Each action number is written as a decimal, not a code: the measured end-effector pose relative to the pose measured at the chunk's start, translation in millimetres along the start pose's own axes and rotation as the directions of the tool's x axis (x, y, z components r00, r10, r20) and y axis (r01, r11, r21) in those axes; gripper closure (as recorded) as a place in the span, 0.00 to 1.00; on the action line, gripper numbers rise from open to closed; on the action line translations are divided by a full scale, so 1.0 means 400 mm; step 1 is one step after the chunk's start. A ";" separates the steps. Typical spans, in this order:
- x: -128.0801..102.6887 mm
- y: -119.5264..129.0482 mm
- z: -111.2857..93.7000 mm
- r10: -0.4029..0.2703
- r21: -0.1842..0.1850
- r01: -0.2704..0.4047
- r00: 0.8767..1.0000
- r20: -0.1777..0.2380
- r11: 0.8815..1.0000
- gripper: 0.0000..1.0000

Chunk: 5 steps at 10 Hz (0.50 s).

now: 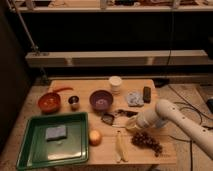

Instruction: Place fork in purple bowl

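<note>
Wood table [90, 86] has many things on it. Gripper [131, 123] is low and pinched closed; I cannot tell if it holds anything. Purple bowl [101, 100] sits near, to its left.

A wooden table [100, 155] stands before a long low shelf [100, 58]. On its front left sits a green tray [30, 152] with a blue sponge [56, 132] lying flat inside. Just right of the tray is an orange [95, 137], then a banana [120, 147] and a bunch of dark grapes [147, 142]. Behind the tray are an orange-red bowl [49, 102], a red chili [62, 89] and a small metal cup [74, 102]. Further back stands a white cup [115, 83]; right of it lie a grey crumpled cloth [134, 98] and a dark green object [147, 93]. A black-handled utensil [109, 118] lies mid-table
</note>
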 end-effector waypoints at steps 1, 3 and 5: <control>-0.002 0.002 -0.004 -0.001 -0.002 0.001 1.000 -0.002 1.000 0.83; -0.019 0.015 -0.042 0.003 -0.012 -0.003 1.000 -0.013 1.000 0.83; -0.084 0.010 -0.114 0.005 -0.005 -0.005 1.000 -0.006 1.000 0.83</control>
